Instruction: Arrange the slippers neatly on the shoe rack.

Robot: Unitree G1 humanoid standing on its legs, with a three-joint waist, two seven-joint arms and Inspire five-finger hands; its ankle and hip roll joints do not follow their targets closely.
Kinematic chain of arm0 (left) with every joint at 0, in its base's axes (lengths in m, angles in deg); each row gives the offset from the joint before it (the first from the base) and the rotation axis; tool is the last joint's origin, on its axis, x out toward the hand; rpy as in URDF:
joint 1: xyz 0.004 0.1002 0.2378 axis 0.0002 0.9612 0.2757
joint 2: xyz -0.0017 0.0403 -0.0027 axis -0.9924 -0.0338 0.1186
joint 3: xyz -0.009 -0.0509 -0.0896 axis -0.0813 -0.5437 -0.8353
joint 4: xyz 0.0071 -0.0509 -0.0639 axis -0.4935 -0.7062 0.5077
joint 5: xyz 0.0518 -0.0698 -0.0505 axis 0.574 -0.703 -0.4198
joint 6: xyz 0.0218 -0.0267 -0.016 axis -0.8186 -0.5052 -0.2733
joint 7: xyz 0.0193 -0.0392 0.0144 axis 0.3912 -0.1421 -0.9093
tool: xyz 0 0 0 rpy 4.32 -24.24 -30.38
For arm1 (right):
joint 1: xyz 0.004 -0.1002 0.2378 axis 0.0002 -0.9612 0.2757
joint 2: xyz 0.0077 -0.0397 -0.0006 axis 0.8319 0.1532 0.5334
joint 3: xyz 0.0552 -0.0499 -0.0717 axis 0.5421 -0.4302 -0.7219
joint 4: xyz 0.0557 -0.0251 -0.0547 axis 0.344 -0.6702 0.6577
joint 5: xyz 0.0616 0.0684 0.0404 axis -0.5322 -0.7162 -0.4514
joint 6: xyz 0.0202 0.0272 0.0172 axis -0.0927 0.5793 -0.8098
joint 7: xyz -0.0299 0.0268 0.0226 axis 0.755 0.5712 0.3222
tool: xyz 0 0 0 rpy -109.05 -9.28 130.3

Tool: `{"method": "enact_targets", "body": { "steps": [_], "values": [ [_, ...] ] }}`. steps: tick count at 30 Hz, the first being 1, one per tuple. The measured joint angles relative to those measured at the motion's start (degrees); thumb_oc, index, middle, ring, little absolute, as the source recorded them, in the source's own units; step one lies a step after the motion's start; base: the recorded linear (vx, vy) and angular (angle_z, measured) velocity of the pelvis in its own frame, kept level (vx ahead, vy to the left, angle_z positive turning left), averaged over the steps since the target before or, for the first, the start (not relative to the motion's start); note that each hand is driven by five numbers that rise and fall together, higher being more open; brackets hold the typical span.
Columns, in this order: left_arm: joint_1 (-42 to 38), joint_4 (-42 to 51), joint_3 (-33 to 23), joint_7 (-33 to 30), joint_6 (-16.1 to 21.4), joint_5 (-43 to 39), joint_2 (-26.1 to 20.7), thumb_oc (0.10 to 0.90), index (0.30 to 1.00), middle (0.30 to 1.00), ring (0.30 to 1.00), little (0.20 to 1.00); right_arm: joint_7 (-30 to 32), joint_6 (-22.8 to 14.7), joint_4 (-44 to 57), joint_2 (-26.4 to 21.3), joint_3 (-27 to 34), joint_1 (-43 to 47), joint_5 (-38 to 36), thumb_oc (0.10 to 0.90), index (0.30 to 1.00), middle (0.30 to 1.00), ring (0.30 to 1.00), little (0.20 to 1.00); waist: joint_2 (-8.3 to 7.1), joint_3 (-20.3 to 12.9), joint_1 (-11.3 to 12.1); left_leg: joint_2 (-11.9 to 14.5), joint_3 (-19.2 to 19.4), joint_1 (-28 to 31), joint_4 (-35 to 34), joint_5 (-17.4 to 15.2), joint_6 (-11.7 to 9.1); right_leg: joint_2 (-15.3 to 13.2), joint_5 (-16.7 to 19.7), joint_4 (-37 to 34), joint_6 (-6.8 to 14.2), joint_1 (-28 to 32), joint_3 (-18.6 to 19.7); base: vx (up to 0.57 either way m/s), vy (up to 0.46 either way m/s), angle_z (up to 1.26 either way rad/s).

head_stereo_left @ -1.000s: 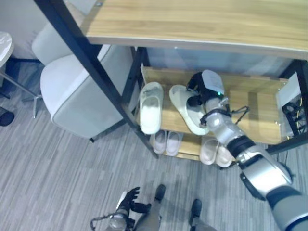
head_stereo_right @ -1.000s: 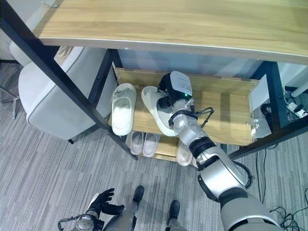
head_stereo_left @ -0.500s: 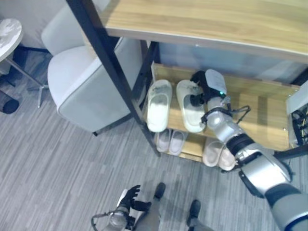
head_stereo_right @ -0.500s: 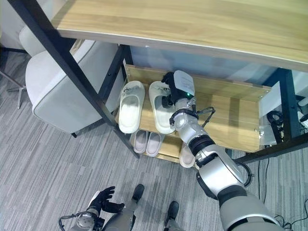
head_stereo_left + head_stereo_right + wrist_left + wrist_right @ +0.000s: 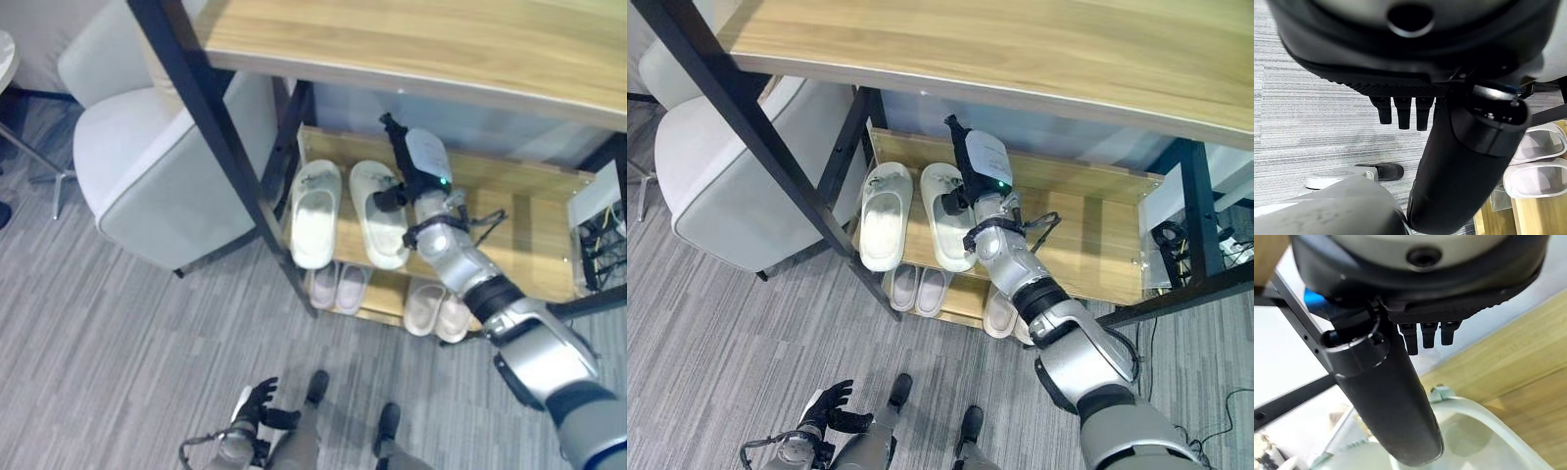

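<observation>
right hand [image 5: 965, 157]: fingers straight, over right slipper [image 5: 943, 202], thumb near its strap
left slipper [image 5: 882, 214]: just beside, parallel, on shoe rack [image 5: 1087, 245] shelf
left hand [image 5: 830, 403]: low, fingers relaxed

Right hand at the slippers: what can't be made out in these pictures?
- Contact: in the eye views the right thumb covers part of the nearer slipper's right side, so touch or grip is unclear.
- Lower pair: partly hidden by the right arm and the shelf.
- Right wrist view: the thumb blocks the slipper.
</observation>
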Motion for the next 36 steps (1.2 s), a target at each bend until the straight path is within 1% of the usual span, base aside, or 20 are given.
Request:
{"method": "enact_targets", "body": {
  "steps": [6, 9, 12, 15, 16, 20, 26, 30, 36],
  "values": [
    [0.1, -0.3, -0.9, 0.0, -0.8, 0.5, 0.0, 0.800, 0.900, 0.900, 0.900, 0.900, -0.5, -0.2, 6.3, -0.5, 4.2, -6.7, 0.0, 0.800, 0.900, 0.900, 0.900, 0.900, -0.48, 0.3, -0.7, 0.0, 1.3, 0.6, 0.0, -0.2, 0.2, -0.1, 0.1, 0.0, 0.2, 0.0, 1.3, -0.01, -0.015, -0.11],
    [0.0, -0.8, -1.0, 0.0, -0.8, 1.1, 0.0, 0.800, 0.900, 0.900, 0.900, 0.900, -0.8, -1.3, 8.6, -0.3, 5.9, -10.5, -1.9, 0.800, 0.900, 0.900, 0.900, 0.900, -0.55, 0.4, -1.2, 0.0, 1.6, 0.6, 0.0, -0.2, 0.2, -0.2, 0.1, 0.0, 0.3, -0.1, 1.4, -0.01, -0.013, -0.04],
    [-0.1, -0.8, -1.5, 0.1, -0.8, 2.2, 0.0, 0.800, 0.900, 0.900, 0.900, 0.900, -1.6, -2.9, 10.4, 0.4, 8.7, -15.2, -8.3, 0.800, 0.900, 0.900, 0.900, 0.900, -0.64, 0.6, -1.5, 0.0, 1.6, 0.6, 0.0, -0.3, 0.3, -0.2, 0.2, 0.0, 0.2, -0.1, 1.4, 0.00, 0.000, 0.00],
    [-0.1, -1.2, -2.1, 0.4, -0.9, 3.2, 0.1, 0.800, 0.900, 0.900, 0.900, 0.900, -2.6, -5.1, 10.2, 2.8, 11.8, -19.6, -20.6, 0.800, 0.900, 0.900, 0.900, 0.900, -0.72, 0.7, -1.6, 0.0, 1.6, 0.6, 0.0, -0.4, 0.2, -0.2, 0.2, 0.0, 0.2, -0.1, 1.4, 0.00, 0.000, 0.00],
    [-0.1, -1.2, -2.1, 0.8, -0.9, 3.3, 0.2, 0.800, 0.900, 0.900, 0.900, 0.900, -3.3, -5.2, 10.1, 3.0, 11.8, -20.2, -24.2, 0.800, 0.900, 0.900, 0.900, 0.900, -0.71, 0.8, -1.6, 0.0, 1.7, 0.6, 0.0, -0.4, 0.2, -0.2, 0.2, 0.0, 0.2, -0.1, 1.4, 0.00, 0.000, 0.00],
    [-0.2, -1.1, -2.2, 1.2, -0.8, 4.5, 0.2, 0.800, 0.900, 0.900, 0.900, 0.900, -5.1, -6.9, 10.0, 3.0, 12.2, -20.7, -30.9, 0.800, 0.900, 0.900, 0.900, 0.900, -0.73, 0.8, -1.5, 0.0, 1.6, 0.8, 0.0, -0.4, 0.2, -0.2, 0.2, 0.0, 0.2, 0.1, 1.4, 0.00, 0.000, 0.00],
    [-0.2, -1.2, -2.6, 1.2, -0.9, 4.7, 0.2, 0.800, 0.900, 0.900, 0.900, 0.900, -6.0, -7.0, 9.8, 4.6, 12.2, -20.7, -32.8, 0.800, 0.900, 0.900, 0.900, 0.900, -1.02, 1.0, -1.5, -0.1, 1.6, 1.1, 0.0, -0.5, 0.0, -0.2, 0.2, 0.0, 0.2, 0.5, 1.1, 0.00, 0.000, 0.00],
    [-0.3, -1.2, -2.6, 1.2, -0.9, 4.7, 0.1, 0.800, 0.900, 0.900, 0.900, 0.900, -6.2, -7.3, 9.8, 4.9, 11.9, -20.7, -32.9, 0.800, 0.900, 0.900, 0.900, 0.900, -1.11, 1.0, -1.4, -0.1, 1.6, 1.2, 0.0, -0.6, 0.0, -0.2, 0.2, 0.0, 0.2, 0.6, 1.1, 0.00, 0.000, 0.00],
    [-0.4, -1.3, -2.6, 0.9, -1.0, 4.8, 0.2, 0.800, 0.900, 0.900, 0.900, 0.900, -5.9, -7.9, 9.8, 7.1, 11.0, -20.6, -32.9, 0.800, 0.900, 0.900, 0.900, 0.900, -1.13, 1.0, -1.4, -0.1, 1.6, 1.2, 0.0, -0.5, 0.1, -0.2, 0.2, 0.0, 0.2, 0.6, 1.1, 0.00, 0.000, 0.00]
  ]
}}
